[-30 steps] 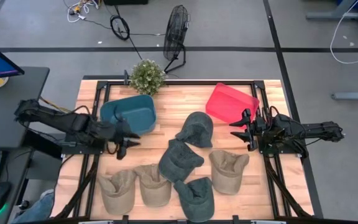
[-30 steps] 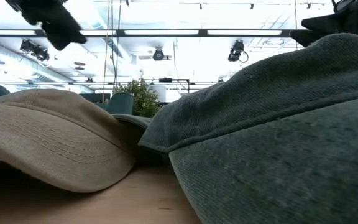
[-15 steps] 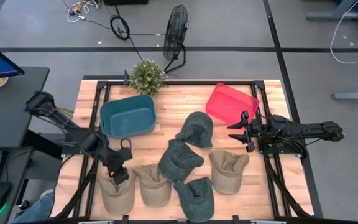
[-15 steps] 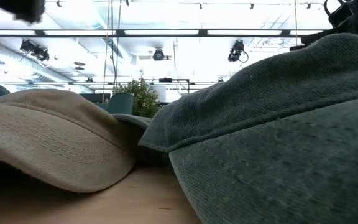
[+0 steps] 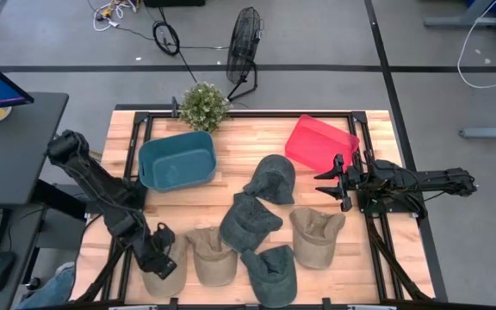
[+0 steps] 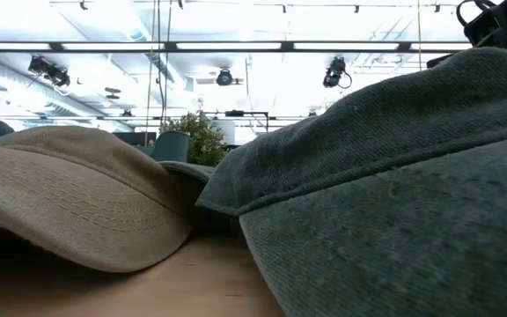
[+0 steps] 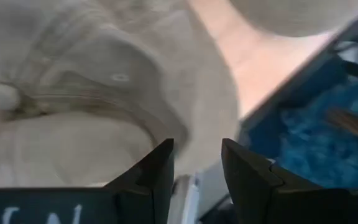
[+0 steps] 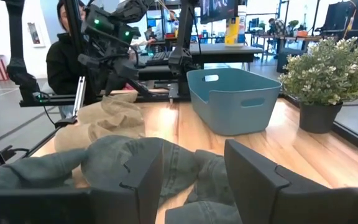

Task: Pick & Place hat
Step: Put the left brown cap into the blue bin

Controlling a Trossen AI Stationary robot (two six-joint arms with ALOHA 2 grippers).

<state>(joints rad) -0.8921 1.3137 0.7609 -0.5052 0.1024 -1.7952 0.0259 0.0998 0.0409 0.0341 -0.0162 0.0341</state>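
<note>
Several caps lie on the wooden table, three tan and three dark grey-green. My left gripper (image 5: 158, 253) is open and points down over the leftmost tan cap (image 5: 164, 265), close to the near edge. In the left wrist view the two fingers of my left gripper (image 7: 196, 149) stand just above this tan cap (image 7: 92, 93) near its rim; I cannot tell whether they touch it. My right gripper (image 5: 334, 181) waits open above the table's right side, next to the red bin (image 5: 319, 142). The right wrist view also shows my right gripper (image 8: 191, 168) open.
A teal bin (image 5: 177, 159) stands far left and a potted plant (image 5: 203, 105) at the far edge. Other tan caps (image 5: 212, 254) (image 5: 317, 234) and dark caps (image 5: 271, 178) (image 5: 248, 220) (image 5: 271, 271) crowd the middle and near side. A person (image 8: 64, 56) sits beyond the table's left.
My left arm has swung from beside the teal bin toward the near edge and gone down over the leftmost tan cap, turning its gripper to point downward. The caps have stayed where they were.
</note>
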